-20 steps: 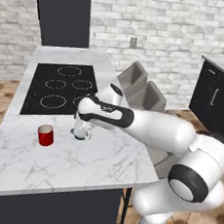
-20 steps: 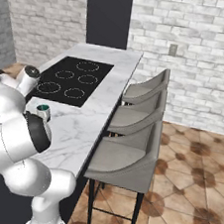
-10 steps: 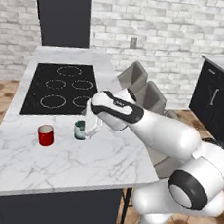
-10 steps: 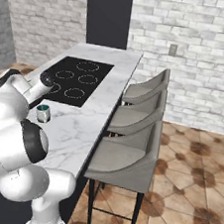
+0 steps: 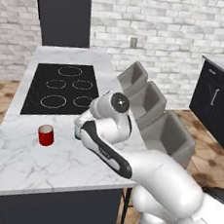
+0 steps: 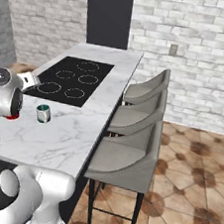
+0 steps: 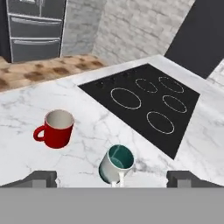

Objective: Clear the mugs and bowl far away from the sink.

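Note:
The white mug with the dark teal band (image 6: 43, 113) stands upright on the marble counter (image 6: 55, 141), just in front of the stovetop. In the hand view this white mug (image 7: 117, 164) sits low in the middle, and my gripper (image 7: 112, 178) hangs above it, open, its two tips wide apart and touching nothing. The glossy red mug (image 5: 45, 135) (image 7: 56, 128) stands upright a short way beside the white one, handle pointing away from it. My arm covers most of the white mug in the left base view. The bowl and the sink are out of view.
The black stovetop (image 5: 62, 89) (image 7: 148, 100) with ring burners lies just beyond the mugs. Three grey stools (image 6: 130, 136) line the counter's right side. Bare marble (image 5: 39, 170) stretches toward the near edge. A steel fridge (image 7: 35, 26) stands past the counter.
The gripper, which was down at the white mug, has let it go and pulled up and back. The white mug now stands free; the red mug has not moved.

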You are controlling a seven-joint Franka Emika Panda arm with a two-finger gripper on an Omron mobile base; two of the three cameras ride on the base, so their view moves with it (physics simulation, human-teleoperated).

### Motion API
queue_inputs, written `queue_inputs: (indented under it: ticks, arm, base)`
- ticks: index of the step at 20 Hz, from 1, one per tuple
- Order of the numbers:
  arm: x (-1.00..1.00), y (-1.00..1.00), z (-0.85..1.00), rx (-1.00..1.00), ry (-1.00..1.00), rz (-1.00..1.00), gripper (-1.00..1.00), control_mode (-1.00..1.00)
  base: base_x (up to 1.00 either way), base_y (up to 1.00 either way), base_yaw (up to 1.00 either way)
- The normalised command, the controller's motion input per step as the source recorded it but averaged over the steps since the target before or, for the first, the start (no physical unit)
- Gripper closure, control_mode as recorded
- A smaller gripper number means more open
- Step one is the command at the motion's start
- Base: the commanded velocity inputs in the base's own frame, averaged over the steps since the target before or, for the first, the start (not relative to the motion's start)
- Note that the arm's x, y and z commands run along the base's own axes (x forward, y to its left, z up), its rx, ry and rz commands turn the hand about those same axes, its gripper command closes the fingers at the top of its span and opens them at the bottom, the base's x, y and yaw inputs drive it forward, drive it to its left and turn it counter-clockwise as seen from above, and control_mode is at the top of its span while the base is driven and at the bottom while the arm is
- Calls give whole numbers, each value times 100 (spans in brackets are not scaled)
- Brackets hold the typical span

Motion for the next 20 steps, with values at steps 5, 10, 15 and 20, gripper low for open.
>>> queue_inputs:
  ticks: [5,10,15,20]
  arm:
    - [-100,-36,100,0,-1,-23,-100,-100]
    - [-96,-33,89,0,-2,-14,-100,-100]
    - [-95,-53,27,9,0,-14,-100,-100]
    - [-41,-75,0,14,4,-4,-100,-100]
  base:
    - [0,0,0]
    - [0,0,0]
    - [0,0,0]
    - [0,0,0]
